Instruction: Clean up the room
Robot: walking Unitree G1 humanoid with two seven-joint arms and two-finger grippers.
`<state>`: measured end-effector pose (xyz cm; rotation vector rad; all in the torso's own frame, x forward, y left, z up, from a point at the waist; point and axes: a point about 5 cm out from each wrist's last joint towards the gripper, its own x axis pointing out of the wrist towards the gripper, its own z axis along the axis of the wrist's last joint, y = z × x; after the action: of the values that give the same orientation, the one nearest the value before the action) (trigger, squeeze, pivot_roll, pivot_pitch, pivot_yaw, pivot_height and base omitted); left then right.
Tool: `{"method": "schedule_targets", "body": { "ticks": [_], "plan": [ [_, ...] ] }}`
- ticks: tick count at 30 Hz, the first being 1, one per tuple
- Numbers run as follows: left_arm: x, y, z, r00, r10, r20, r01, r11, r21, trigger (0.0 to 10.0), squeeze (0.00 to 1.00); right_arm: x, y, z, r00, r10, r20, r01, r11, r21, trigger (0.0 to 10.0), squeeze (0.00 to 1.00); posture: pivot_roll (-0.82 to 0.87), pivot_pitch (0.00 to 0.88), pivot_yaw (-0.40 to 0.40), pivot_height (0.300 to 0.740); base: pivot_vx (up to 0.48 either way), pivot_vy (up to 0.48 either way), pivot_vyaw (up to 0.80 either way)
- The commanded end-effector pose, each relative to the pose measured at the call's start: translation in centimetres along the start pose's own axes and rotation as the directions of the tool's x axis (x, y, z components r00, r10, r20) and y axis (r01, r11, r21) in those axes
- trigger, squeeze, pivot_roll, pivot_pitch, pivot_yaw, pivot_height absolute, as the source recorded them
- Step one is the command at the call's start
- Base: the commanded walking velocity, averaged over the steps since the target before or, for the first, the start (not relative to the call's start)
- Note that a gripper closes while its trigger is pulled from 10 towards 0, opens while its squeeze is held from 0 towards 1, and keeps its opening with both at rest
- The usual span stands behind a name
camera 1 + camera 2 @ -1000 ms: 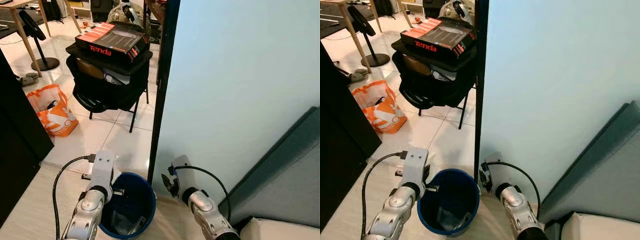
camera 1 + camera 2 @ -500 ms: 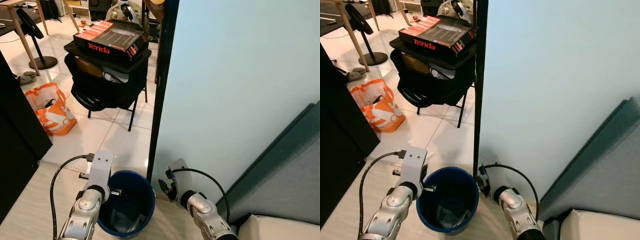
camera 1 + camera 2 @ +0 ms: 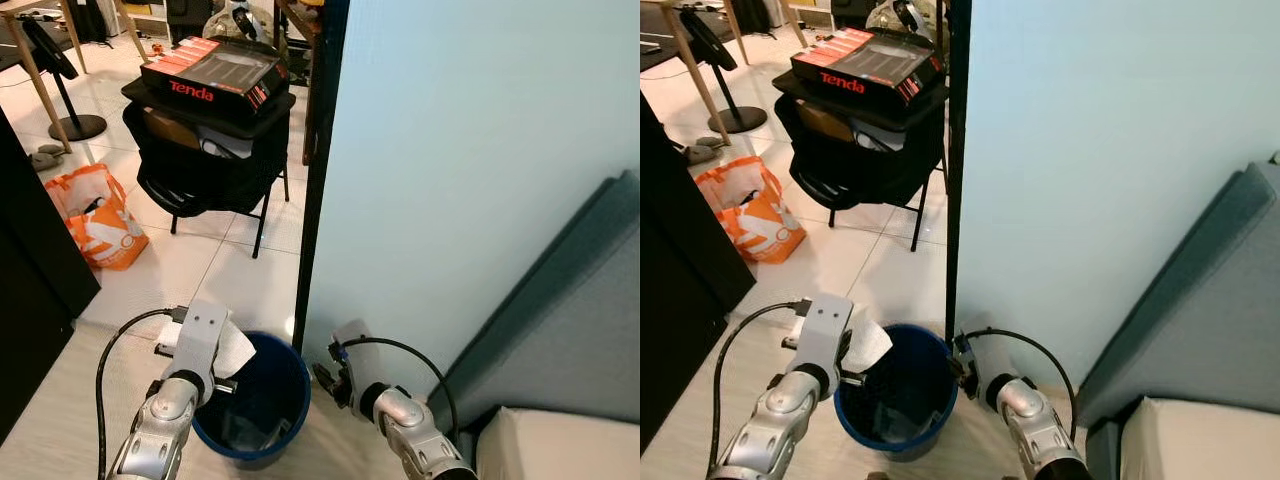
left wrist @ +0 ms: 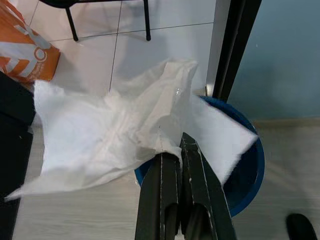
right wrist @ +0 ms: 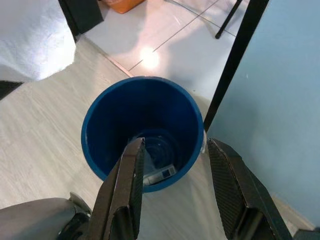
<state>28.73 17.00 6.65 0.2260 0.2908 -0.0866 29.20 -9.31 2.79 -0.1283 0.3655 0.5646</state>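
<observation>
Sitting on the tiles at far left is an orange shopping bag [image 3: 97,220], with a black folding chair [image 3: 205,165] beside it carrying a Tenda box [image 3: 213,73]. Nearer, the left gripper [image 4: 176,147] pinches a white tissue [image 4: 112,132] over the rim of the blue waste bin [image 5: 142,127]. To the right of the bin, the right gripper [image 5: 175,172] hangs with fingers spread, holding nothing, close to the pale blue wall [image 3: 470,160].

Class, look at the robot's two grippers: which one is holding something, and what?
The left gripper, shut on a white tissue above the blue bin; the right gripper is open.
</observation>
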Motion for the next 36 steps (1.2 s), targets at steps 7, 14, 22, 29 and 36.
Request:
{"method": "schedule_targets", "body": {
  "ticks": [7, 14, 22, 29, 36],
  "plan": [
    [-0.1, 0.4, -0.6, 0.999, -0.020, -0.035, 0.021, 1.000, 0.015, 10.0, 0.00, 0.2, 0.4, 0.2, 0.999, 0.051, -0.006, -0.051, 0.999, -0.002, 10.0, 0.00, 0.06, 0.143, -0.034, 0.610, 0.000, 0.000, 0.00],
    [0.0, 0.8, -0.8, 0.998, -0.030, -0.050, 0.032, 0.998, 0.049, 10.0, 0.00, 0.5, 0.7, 0.6, 0.995, 0.102, -0.016, -0.103, 0.994, -0.032, 10.0, 0.00, 0.06, 0.149, -0.040, 0.600, 0.000, 0.000, 0.00],
    [-0.1, 1.2, -1.0, 0.998, -0.025, -0.059, 0.030, 0.996, 0.087, 10.0, 0.00, 0.7, 1.7, 0.7, 0.973, 0.227, -0.053, -0.230, 0.971, -0.065, 10.0, 0.00, 0.05, 0.160, -0.055, 0.590, 0.000, 0.000, 0.00],
    [-0.3, 2.0, -1.2, 0.994, -0.078, -0.081, 0.088, 0.988, 0.128, 10.0, 0.00, 1.2, 2.7, 1.6, 0.938, 0.338, -0.072, -0.345, 0.932, -0.115, 10.0, 0.00, 0.05, 0.186, -0.074, 0.580, 0.000, 0.000, 0.00],
    [-0.5, 2.7, -1.7, 0.979, -0.163, -0.124, 0.188, 0.956, 0.225, 10.0, 0.00, 1.5, 3.9, 2.6, 0.875, 0.475, -0.094, -0.484, 0.864, -0.141, 10.0, 0.00, 0.05, 0.211, -0.095, 0.580, 0.000, 0.000, 0.00]
  ]
}}
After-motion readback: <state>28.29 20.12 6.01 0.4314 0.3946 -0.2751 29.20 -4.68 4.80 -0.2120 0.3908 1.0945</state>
